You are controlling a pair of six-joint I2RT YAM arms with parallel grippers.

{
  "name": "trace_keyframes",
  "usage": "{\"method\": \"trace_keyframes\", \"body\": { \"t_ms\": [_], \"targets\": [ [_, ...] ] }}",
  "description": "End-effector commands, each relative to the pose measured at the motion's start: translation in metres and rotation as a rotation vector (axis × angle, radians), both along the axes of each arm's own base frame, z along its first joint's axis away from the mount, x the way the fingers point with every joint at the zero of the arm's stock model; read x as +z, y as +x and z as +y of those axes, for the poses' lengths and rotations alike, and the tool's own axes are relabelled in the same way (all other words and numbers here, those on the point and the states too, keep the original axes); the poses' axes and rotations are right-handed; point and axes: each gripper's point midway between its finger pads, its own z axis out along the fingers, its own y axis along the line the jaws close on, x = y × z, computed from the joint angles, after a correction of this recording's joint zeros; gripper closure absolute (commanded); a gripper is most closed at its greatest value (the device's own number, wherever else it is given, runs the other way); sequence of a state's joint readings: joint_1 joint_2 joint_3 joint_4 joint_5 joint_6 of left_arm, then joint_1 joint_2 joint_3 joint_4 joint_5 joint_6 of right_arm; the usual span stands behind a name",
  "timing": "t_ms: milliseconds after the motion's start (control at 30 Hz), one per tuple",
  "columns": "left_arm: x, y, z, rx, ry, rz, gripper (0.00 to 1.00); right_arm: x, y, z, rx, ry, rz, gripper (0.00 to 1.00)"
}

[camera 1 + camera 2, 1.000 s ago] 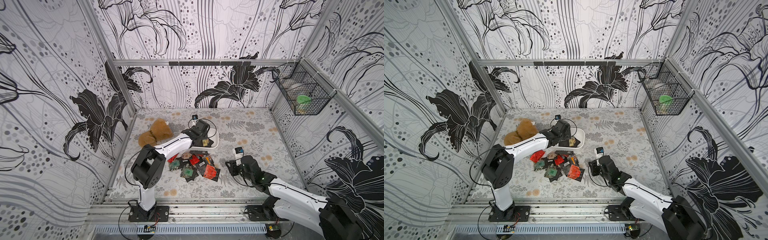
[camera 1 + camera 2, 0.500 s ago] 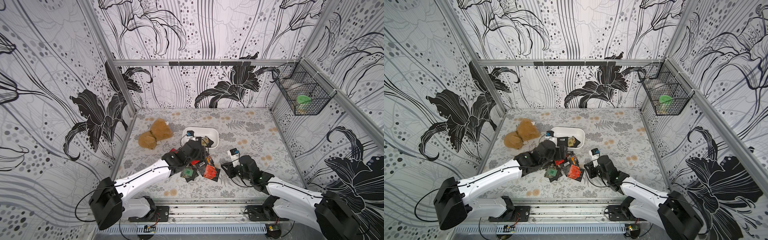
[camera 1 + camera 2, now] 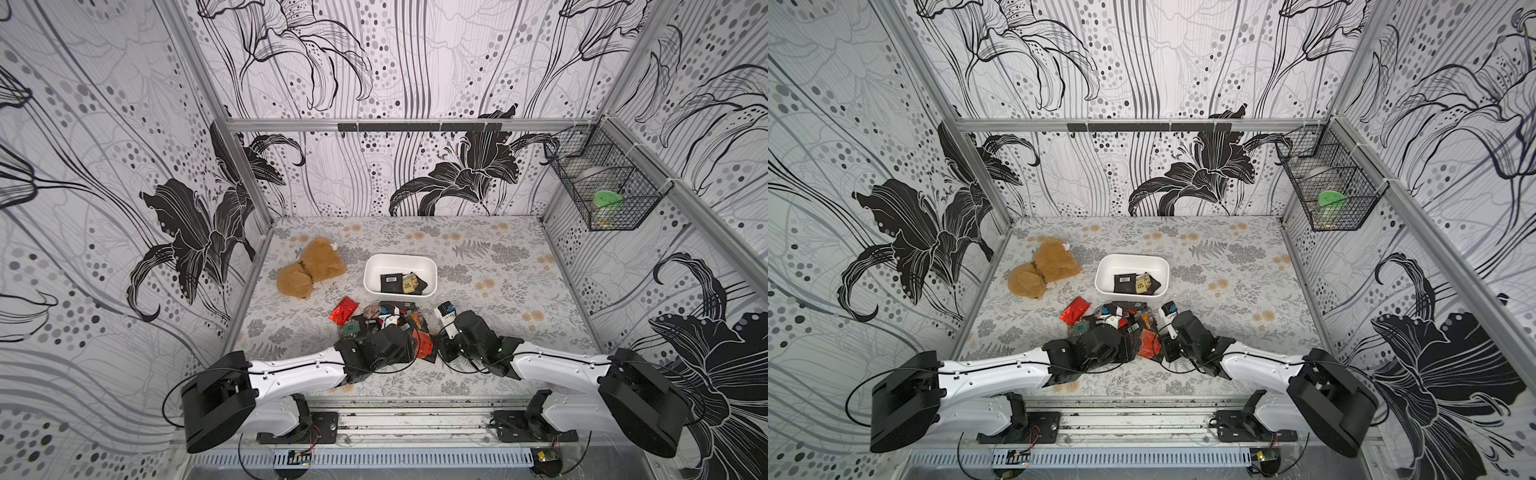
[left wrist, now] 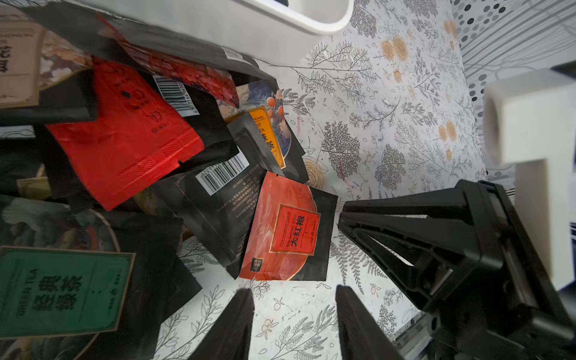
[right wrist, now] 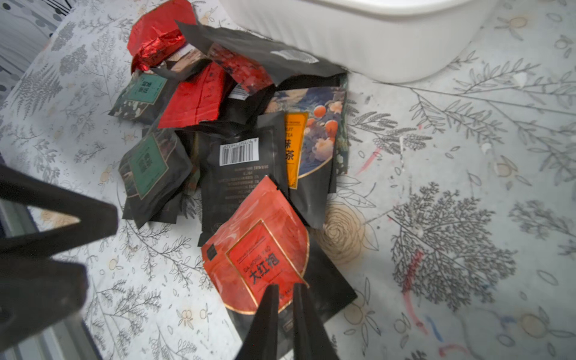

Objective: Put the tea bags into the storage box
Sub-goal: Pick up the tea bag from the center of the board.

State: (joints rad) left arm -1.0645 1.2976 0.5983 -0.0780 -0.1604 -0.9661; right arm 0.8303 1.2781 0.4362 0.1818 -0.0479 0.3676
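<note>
Red-and-black foil in the spotlight: the right tool (image 5: 285, 288) sits with its fingers all but pressed together at the edge of the red-labelled tea bag (image 5: 258, 249). Whether it truly pinches, I cannot tell. The left tool (image 4: 294, 299) is partly open above the floral surface (image 4: 389, 109), nothing between its fingers, just beside that same sachet. The other tea bags (image 5: 238, 156) lie heaped against the white storage box (image 3: 376, 286), with a few sachets (image 3: 391, 283) inside it.

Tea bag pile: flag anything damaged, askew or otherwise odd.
The shiny red tea bag at the pile's edge is crumpled, unlike the flat sachets around it. One black tea bag appears to lean against the outer wall of the storage box instead of lying flat.
</note>
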Motion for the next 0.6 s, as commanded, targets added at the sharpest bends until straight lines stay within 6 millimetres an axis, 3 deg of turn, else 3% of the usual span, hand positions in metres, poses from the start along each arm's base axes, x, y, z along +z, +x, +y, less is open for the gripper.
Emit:
{"method": "trace_keyframes", "body": {
  "t_ms": [0,200,333,567],
  "targets": [
    [0.008,0.008,-0.014,0.026,-0.054,-0.020,0.53,-0.002,0.007,-0.004,-0.026,-0.057,-0.013,0.88],
    [-0.004,0.014,-0.018,0.042,-0.006,-0.011,0.53,-0.005,0.009,-0.002,-0.030,-0.062,-0.001,0.90],
    [-0.007,0.017,-0.023,0.040,0.001,-0.010,0.54,-0.018,0.010,0.000,-0.030,-0.102,0.044,0.94],
    [-0.021,0.019,-0.015,0.051,0.089,-0.006,0.54,-0.033,0.013,-0.003,-0.060,-0.160,0.087,0.96]
  ]
}}
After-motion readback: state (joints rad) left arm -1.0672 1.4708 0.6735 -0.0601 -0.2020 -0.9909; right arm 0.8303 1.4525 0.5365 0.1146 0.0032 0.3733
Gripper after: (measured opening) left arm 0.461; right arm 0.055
